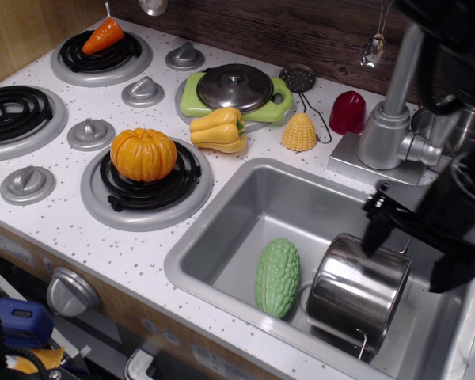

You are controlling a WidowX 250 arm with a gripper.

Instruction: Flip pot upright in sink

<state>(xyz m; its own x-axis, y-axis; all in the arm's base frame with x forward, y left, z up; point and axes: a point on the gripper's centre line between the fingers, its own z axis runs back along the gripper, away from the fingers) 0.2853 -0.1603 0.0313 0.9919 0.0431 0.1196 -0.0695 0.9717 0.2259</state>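
The shiny steel pot (356,291) lies tilted on its side in the right part of the grey sink (245,210), its base to the left and a wire loop handle at its lower edge. My black gripper (408,253) hangs open just above the pot's far upper side, one finger at that side, the other to the right of the pot. It holds nothing. A bumpy green gourd (277,277) lies in the sink just left of the pot.
A grey faucet (392,127) stands behind the sink. On the counter are a red cup (347,112), corn (299,132), a yellow pepper (219,130), a green pan with a steel lid (236,91), an orange pumpkin (143,154) on a burner and a carrot (104,35).
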